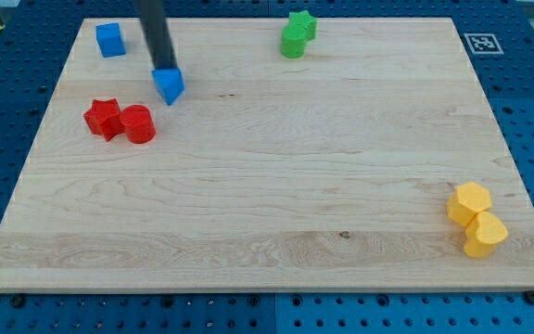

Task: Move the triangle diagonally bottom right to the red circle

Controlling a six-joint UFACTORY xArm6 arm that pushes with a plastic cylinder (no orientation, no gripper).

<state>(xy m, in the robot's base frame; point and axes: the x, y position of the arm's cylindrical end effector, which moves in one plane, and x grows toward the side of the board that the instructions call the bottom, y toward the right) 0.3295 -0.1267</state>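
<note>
The tip touches the blue triangle at twelve; no hand fitted. Steer it to four o'clock of the red circle.

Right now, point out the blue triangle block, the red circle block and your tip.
blue triangle block [169, 85], camera view, front face.
red circle block [138, 123], camera view, top face.
my tip [164, 69], camera view, rod's lower end.

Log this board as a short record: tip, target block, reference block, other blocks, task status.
tip: my tip at the top edge of the blue triangle
target block: blue triangle, up and to the view's right of the red circle
reference block: red circle, touching the red star on its left
other blocks: blue cube; green pair; yellow pair
task status: triangle not yet at the circle's bottom right
</note>
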